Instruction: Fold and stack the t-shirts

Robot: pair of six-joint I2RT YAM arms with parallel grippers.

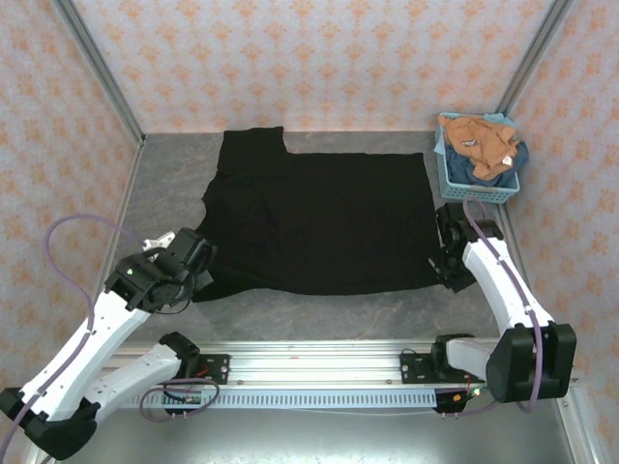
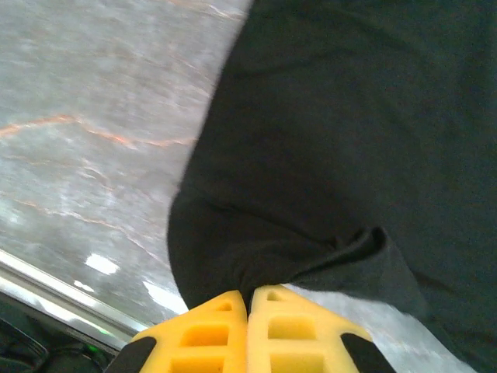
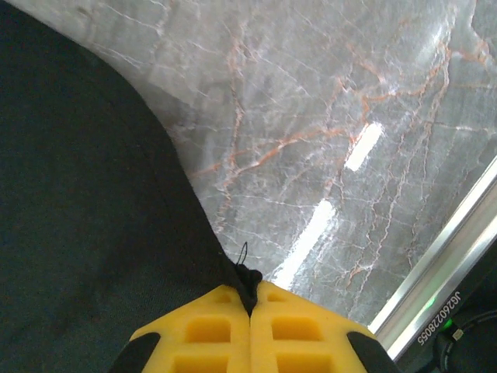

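Black cotton is most of what's going on here: three t-shirts total, one basket, two arms. The big black t-shirt (image 1: pixel 319 217) is spread flat across the middle of the table (image 1: pixel 174 184). The side showing is plain and matte, mostly smooth, with one sleeve sticking out toward the far left corner. The other two are crumpled in the light blue mesh basket (image 1: pixel 481 193) at the far right corner, a rumpled orange-tan t-shirt (image 1: pixel 479 137) on top and a dark blue t-shirt (image 1: pixel 486 170) peeking out under it. The table top is glossy grey marble-look stuff with thin rusty veins. The left jaws are shut tight on the black tee's near left corner, and the cloth bunches into a fold right at the blocky yellow fingers (image 2: pixel 210 326). The right jaws are also clamped shut, pinching the hem at the near right corner, with a loose thread curling up from the pinch.
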